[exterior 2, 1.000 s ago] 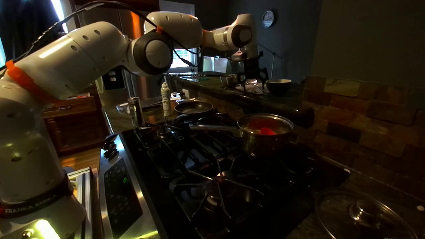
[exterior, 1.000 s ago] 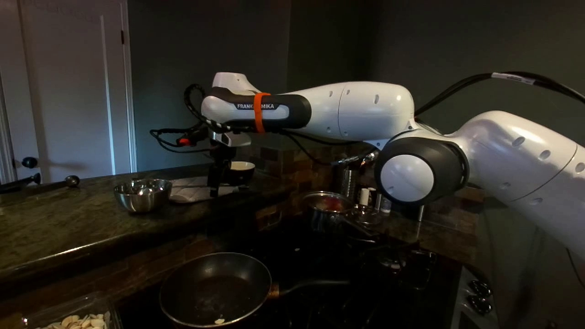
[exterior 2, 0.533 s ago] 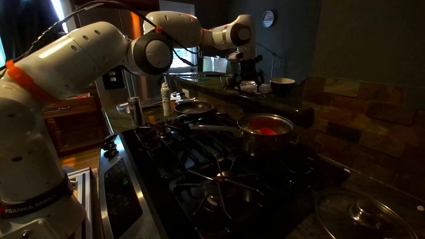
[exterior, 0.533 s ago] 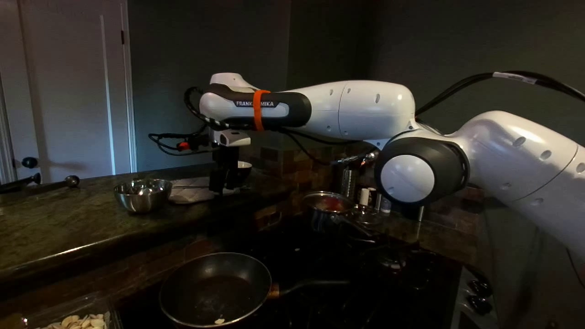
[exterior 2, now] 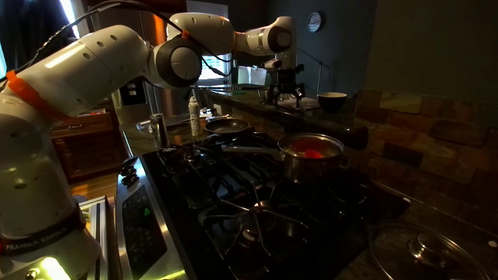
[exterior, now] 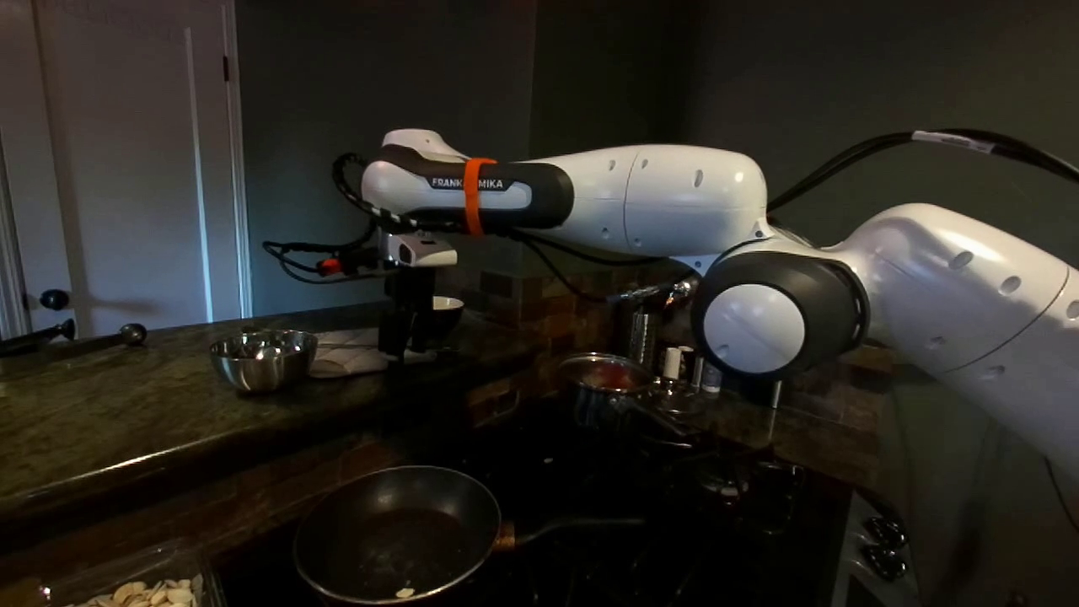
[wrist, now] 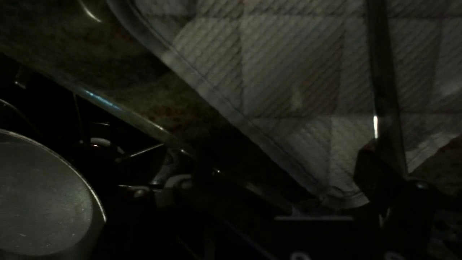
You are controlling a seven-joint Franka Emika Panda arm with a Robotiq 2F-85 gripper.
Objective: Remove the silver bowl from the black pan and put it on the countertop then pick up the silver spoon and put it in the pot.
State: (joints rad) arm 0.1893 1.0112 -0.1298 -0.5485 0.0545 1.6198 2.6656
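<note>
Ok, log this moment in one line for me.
silver bowl: on countertop | end effector: open, near quilted cloth | silver spoon: handle across cloth, ungrasped | pot: spoon not yet in

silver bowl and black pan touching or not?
Apart. In an exterior view, the silver bowl sits on the countertop, whose edge shows between it and the black pan below.

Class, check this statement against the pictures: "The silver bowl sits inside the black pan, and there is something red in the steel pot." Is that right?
Not quite. The silver bowl is not in the black pan; it stands on the countertop, as an exterior view shows. The rest is right: there is something red in the steel pot.
</note>
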